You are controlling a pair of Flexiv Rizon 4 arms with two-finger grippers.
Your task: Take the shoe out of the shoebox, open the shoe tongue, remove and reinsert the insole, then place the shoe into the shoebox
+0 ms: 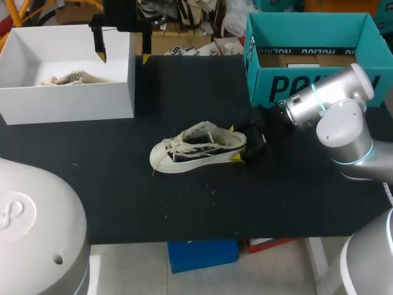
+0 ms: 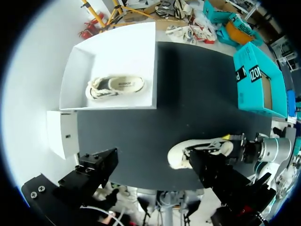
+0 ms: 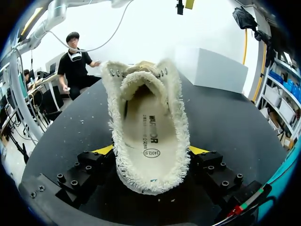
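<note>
R jaws pinch shoe (image 1: 196,147) heel from both sides; shoe upright on black counter (image 1: 123,196). L jaws spread, empty; white shoebox (image 1: 67,101) w/ 2nd shoe (image 2: 115,87) ahead.

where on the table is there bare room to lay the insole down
Widest: the table strip between the shoe and the near edge. Also free: the lane behind the shoe, between the white box and teal box. Crowded at the heel, where the right end effector grips it.
</note>
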